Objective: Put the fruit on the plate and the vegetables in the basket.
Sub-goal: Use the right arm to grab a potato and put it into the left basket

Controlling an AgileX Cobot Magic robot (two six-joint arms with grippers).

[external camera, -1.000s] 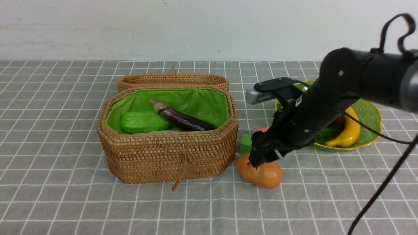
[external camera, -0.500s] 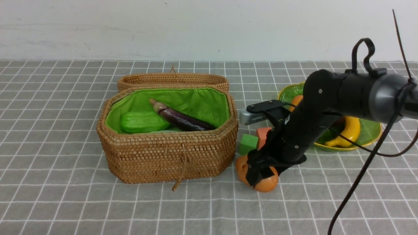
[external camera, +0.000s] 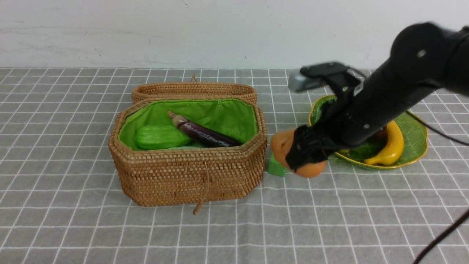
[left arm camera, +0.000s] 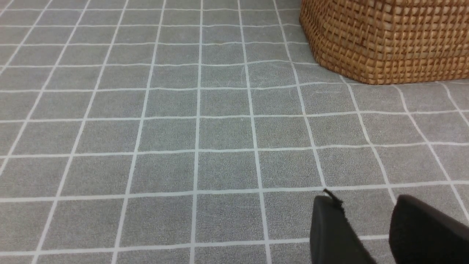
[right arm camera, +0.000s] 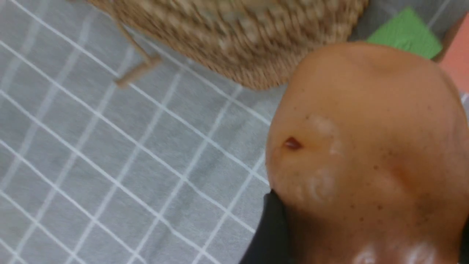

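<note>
My right gripper [external camera: 301, 156] is shut on the tan-orange potato [external camera: 280, 145] and holds it in the air between the basket [external camera: 187, 172] and the green plate [external camera: 416, 126]. The potato fills the right half of the right wrist view [right arm camera: 366, 128], with one dark fingertip [right arm camera: 269, 231] at its side. The cucumber [external camera: 159, 136] and the eggplant [external camera: 205, 134] lie in the basket; a pale sliver of the radish [external camera: 183, 147] shows by its front wall. The banana [external camera: 392, 146] and the maroon fruit [external camera: 381, 134] are on the plate. The arm hides the mango. My left gripper [left arm camera: 361, 200] is open and empty over bare cloth.
A green cube [external camera: 276, 168] sits on the cloth beside the basket's right end, below the held potato. An orange cube [right arm camera: 456, 62] lies next to it. The woven lid [external camera: 194, 90] stands behind the basket. The basket's corner [left arm camera: 384, 40] is beyond my left gripper.
My right gripper came down on the potato, shut on it, and has lifted it off the cloth, up and slightly back. The things in the basket and on the plate have not moved.
</note>
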